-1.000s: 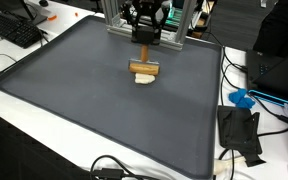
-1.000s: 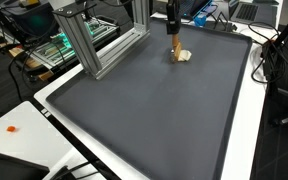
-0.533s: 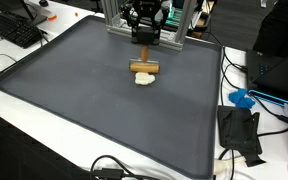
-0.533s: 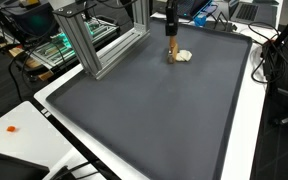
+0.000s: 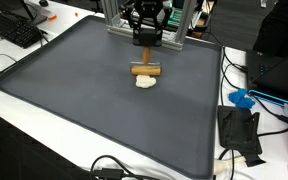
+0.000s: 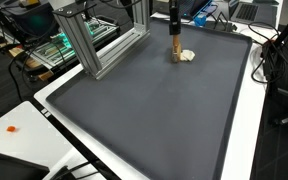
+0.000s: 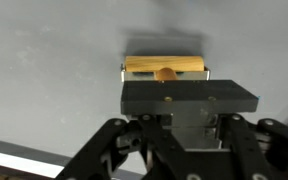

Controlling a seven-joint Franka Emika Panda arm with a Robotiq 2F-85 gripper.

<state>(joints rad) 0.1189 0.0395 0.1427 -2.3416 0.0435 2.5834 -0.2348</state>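
Across most of the white bench, a dark grey mat with a raised rim. Bare over its near and middle stretches in both exterior views, so plenty of open room toward the front and sides. Tighter at the far edge, with an aluminium frame standing on the mat's back rim close behind the work. Beyond the rim, clutter on the bench: a black keyboard off one far corner, a folded black pouch along the side, a blue object just past it, and dark cables curling at the near edge.

Near the back of the mat, close to the frame and well clear of the side rims, the tool, pointing straight down. Narrowly closed on the upright stem of a wooden T-piece, crossbar lowermost and level. In the wrist view, that crossbar square across the picture beyond the black tool body, with the stem's round end at its middle.

Just in front of the crossbar, a small pale lump lying on the mat; seen beside the stem's foot in an exterior view. Possibly a slight gap between crossbar and lump, though too small to tell for sure.
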